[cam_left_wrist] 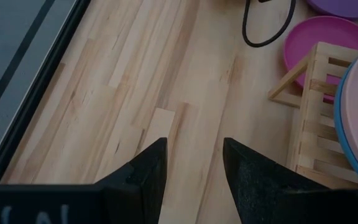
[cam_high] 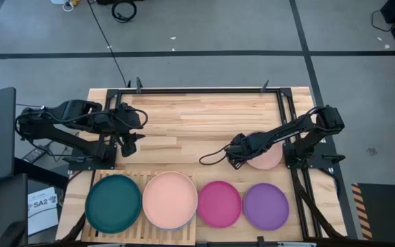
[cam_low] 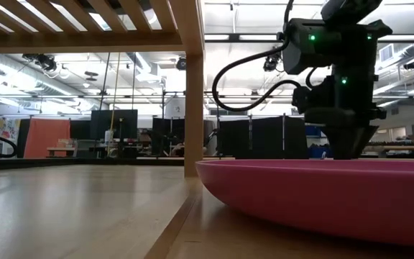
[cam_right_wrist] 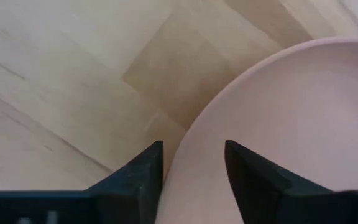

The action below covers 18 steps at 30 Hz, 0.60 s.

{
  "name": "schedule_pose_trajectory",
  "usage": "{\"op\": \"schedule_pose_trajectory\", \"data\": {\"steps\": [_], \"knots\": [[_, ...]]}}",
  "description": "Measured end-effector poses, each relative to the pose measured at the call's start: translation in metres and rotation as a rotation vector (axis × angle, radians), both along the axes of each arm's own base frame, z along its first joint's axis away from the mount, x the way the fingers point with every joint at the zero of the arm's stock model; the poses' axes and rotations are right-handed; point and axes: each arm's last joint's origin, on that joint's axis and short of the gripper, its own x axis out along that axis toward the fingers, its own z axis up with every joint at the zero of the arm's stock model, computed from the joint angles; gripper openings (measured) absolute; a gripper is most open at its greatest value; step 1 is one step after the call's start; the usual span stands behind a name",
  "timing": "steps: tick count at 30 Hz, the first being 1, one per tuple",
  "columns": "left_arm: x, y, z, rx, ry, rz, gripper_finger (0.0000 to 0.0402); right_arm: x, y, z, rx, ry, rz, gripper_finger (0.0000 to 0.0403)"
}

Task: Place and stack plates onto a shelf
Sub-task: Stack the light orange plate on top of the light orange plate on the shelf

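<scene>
A salmon pink plate lies flat on the table at the right. My right gripper points down at its left rim, open. In the right wrist view one finger stands outside that rim and the other over the plate's inside. On the slatted wooden shelf at the near left lie a teal plate and another salmon plate with a blue rim under it. My left gripper hangs open above bare table behind the shelf. My right gripper comes from above with its two fingers astride the salmon plate's left rim. The gap between them is wider than the rim, and I cannot tell whether either finger touches the plate. The plate lies flat on the table.
A magenta plate and a purple plate lie on the table near the front edge, right of the shelf. A black cable loops off the right arm. Bare tabletop stretches between the arms.
</scene>
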Motion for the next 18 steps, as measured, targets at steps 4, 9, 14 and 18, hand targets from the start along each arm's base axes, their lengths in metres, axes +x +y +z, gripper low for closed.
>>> {"op": "schedule_pose_trajectory", "data": {"steps": [4,9,14,18], "knots": [[0.0000,0.0000,0.0000,0.000,0.000,0.000,0.0162,-0.0003,0.0005,-0.0001,0.017,0.006,0.007,0.0140],[0.0000,0.0000,0.0000,0.000,0.000,0.000,0.0162,-0.0004,0.0011,-0.0003,0.039,0.010,0.010,0.0092],[0.0000,0.0000,0.0000,0.000,0.001,0.000,0.0162,-0.0008,0.0009,-0.0002,0.035,0.014,0.010,0.0038],[0.0000,0.0000,0.0000,0.000,0.001,0.000,0.0162,-0.0011,0.0006,0.0004,0.024,0.014,0.012,0.0014]]}}
